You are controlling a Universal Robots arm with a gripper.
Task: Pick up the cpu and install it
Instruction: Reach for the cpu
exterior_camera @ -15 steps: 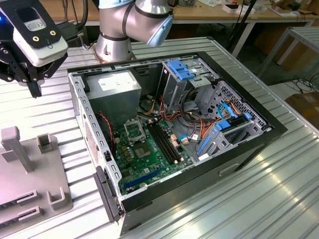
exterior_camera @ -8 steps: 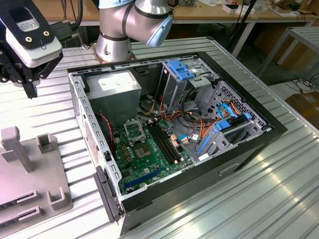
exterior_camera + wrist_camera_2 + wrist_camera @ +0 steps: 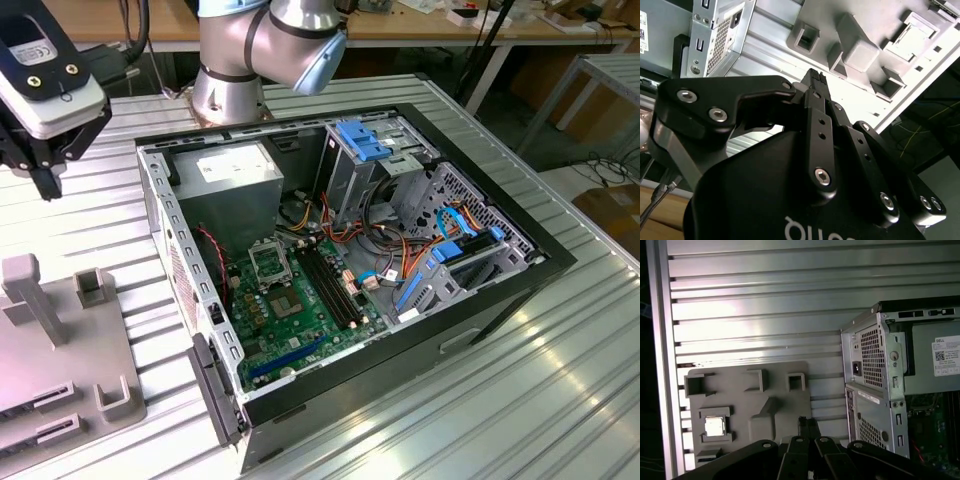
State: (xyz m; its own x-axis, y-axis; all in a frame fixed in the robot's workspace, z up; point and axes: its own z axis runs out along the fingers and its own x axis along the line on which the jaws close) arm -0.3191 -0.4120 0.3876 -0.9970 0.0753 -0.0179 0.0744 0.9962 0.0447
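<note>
The cpu (image 3: 715, 426) is a small silver square lying flat in a recess of the grey holder plate (image 3: 742, 390) on the ribbed metal table. In the first wrist view my gripper (image 3: 806, 423) hovers above the table beside that plate, off to one side of the cpu, its fingers shut with nothing between them. The second wrist view has the closed fingertips (image 3: 813, 76) over the same plate (image 3: 860, 50). In the exterior view the gripper (image 3: 45, 178) hangs high at the far left, above the plate (image 3: 60, 360). The silver socket frame (image 3: 268, 262) sits on the green motherboard (image 3: 300, 320).
The open computer case (image 3: 340, 270) fills the table's middle, with a grey power-supply box (image 3: 235, 175), black memory slots (image 3: 330, 285) and blue drive brackets (image 3: 365, 140). The case's rear panel (image 3: 875, 385) stands close to the gripper. The arm's base (image 3: 235, 70) is behind the case.
</note>
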